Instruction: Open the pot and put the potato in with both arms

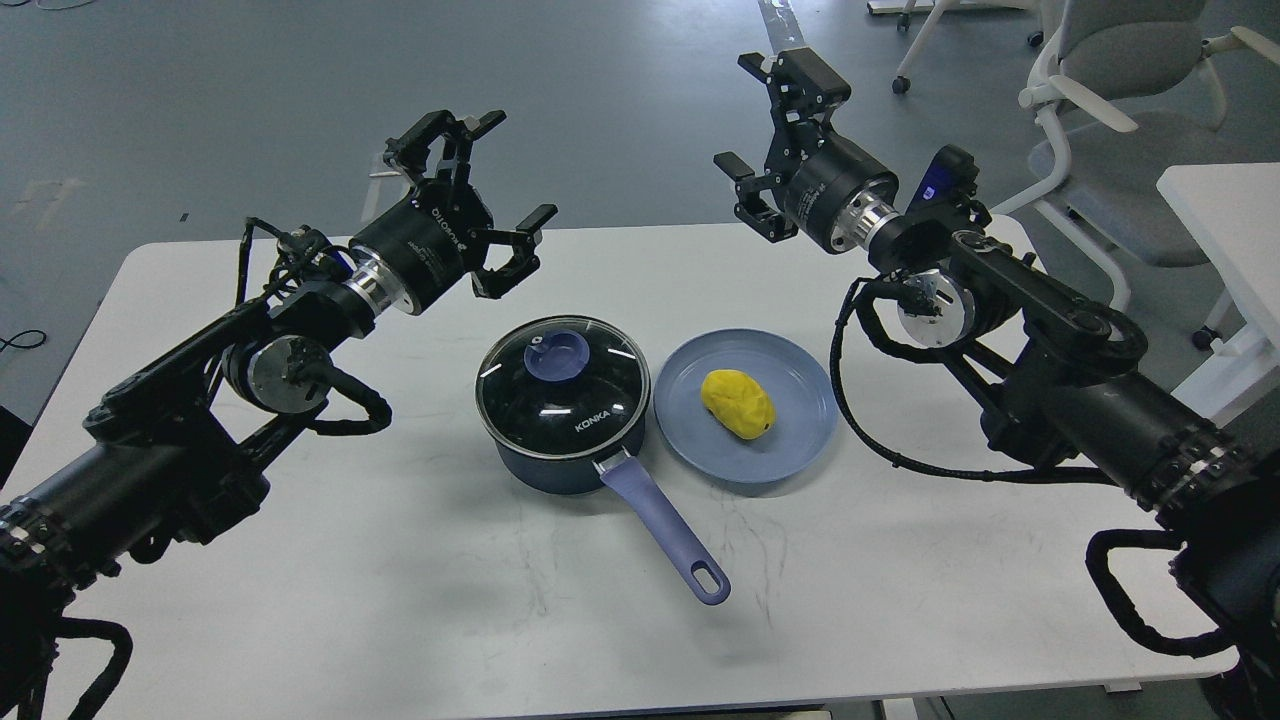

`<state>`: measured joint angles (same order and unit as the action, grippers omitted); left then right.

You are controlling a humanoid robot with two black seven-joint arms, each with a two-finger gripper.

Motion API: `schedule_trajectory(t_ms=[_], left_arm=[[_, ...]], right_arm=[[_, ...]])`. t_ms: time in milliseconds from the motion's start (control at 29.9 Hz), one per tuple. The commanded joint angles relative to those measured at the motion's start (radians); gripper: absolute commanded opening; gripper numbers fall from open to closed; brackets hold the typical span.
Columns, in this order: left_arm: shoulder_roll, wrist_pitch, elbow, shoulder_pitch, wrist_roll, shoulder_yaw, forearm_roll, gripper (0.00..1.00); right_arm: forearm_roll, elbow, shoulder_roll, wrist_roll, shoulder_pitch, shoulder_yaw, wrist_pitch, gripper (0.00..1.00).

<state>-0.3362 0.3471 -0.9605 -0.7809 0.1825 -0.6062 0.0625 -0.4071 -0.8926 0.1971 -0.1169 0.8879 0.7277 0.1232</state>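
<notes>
Two claws raised above the far half of the white table (400, 600), both spread wide and gripping nothing. Left claw (480, 190) up and to the left of the pot (562, 405), well apart from it, fingers pointing away toward the floor. Right claw (765, 135) high beyond the blue plate (800, 440), also well clear.

Pot near the table's middle, glass lid (560, 385) on, blue knob (557, 355) on top, long handle (665, 530) angled toward the near right. Potato (738, 403) on the plate, just right of the pot; plate rim seemingly touching the pot's side, though hard to tell from this angle.

Plenty of bare tabletop in front of and to both sides of pot and plate. Far table edge just behind the claws; near edge well below the handle's tip. White chair (1110, 110) and a second table (1225, 220) off to the right, beyond the right arm (1050, 340).
</notes>
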Motion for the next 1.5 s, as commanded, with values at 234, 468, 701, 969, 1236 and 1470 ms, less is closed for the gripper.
schedule_trajectory(t_ms=[234,468,701,969,1236,1470], left_arm=[[-0.053,0.01,0.005,0.0,0.009,0.014,0.007,0.98],[-0.185,-0.078,-0.053,-0.012,0.156,0.008,0.441,0.98],[-0.32,-0.184,-0.188,-0.032,0.306,0.005,0.799,0.98],[-0.313,-0.5,-0.199,-0.029,0.306,0.143,1.321,0.98],[-0.316,-0.711,-0.205,-0.032,0.306,0.324,1.598,0.98],[-0.268,-0.74,-0.238,-0.026,0.306,0.338,1.794,0.98]], right_arm=[[0.001,0.0,0.008,0.016,-0.015,0.012,0.001,1.0],[0.001,0.0,0.03,0.016,-0.036,0.032,-0.001,1.0],[0.002,0.0,0.048,0.016,-0.052,0.047,0.001,1.0],[0.005,0.001,0.088,0.017,-0.087,0.065,0.004,1.0],[0.016,0.073,0.137,0.054,-0.102,0.061,0.012,1.0],[0.016,0.073,0.145,0.056,-0.096,0.056,0.013,1.0]])
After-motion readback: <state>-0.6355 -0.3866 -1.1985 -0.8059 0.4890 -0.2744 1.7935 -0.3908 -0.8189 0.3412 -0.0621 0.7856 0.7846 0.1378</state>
